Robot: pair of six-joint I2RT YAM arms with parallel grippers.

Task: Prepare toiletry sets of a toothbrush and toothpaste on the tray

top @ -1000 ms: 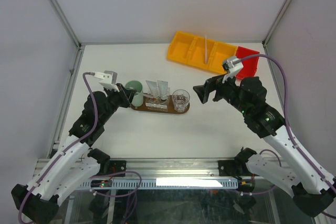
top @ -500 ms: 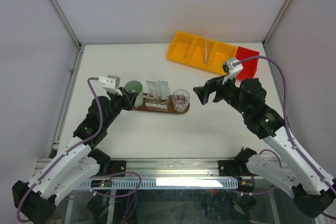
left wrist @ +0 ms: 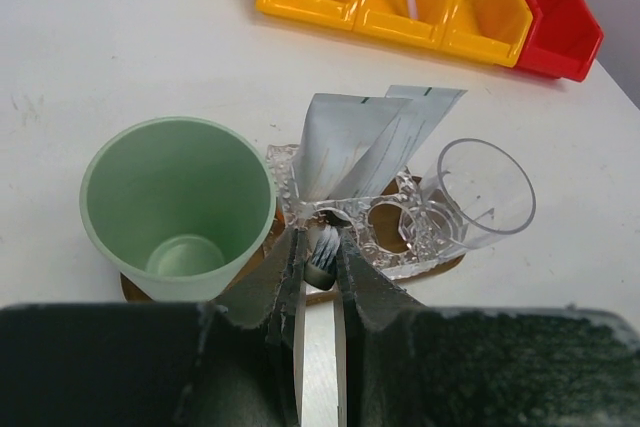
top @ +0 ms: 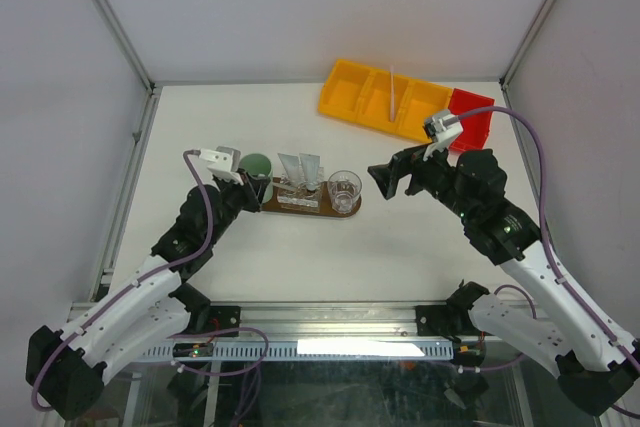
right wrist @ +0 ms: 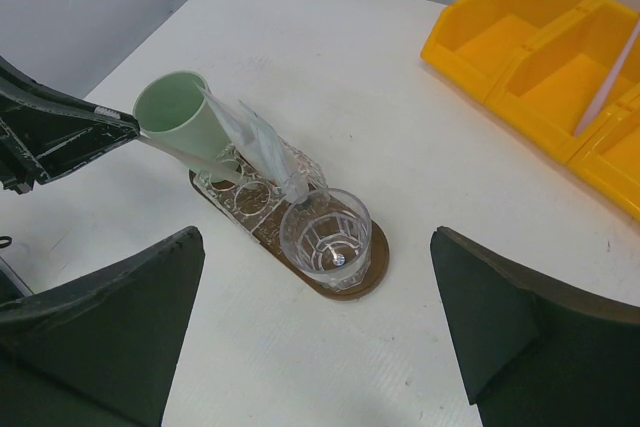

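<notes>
**A:** What is the left gripper point(left wrist: 318, 245) doing?

**B:** Its fingers are pinched nearly together on a toothbrush point(left wrist: 318, 352). The handle sits between the pads, and the bristle head pokes out at the near edge of the clear rack point(left wrist: 388, 225). I cannot tell whether the head touches the rack.

**A:** And the right gripper point(top: 390, 175)?

**B:** Its jaws are spread wide with nothing between them. It hangs above the bench point(top: 230, 127), just right of the tray point(right wrist: 372, 265).

**A:** What sits on the tray?

**B:** The rack is in the middle, with two tubes point(left wrist: 345, 137) standing in it, crimped ends up and leaning together. A mint-green cup point(left wrist: 180, 197) stands upright on the left end, just beside the left fingers. A clear glass point(left wrist: 480, 192) stands upright on the right end.

**A:** Where is the tray on the bench?

**B:** It lies around the middle, a little left of centre, with its length running left to right.

**A:** Anything further out?

**B:** A yellow bin point(top: 375, 97) sits at the far right corner, with a red bin point(top: 472, 122) against its right end. A second toothbrush point(top: 392, 95) leans on a divider inside the yellow bin.
</notes>
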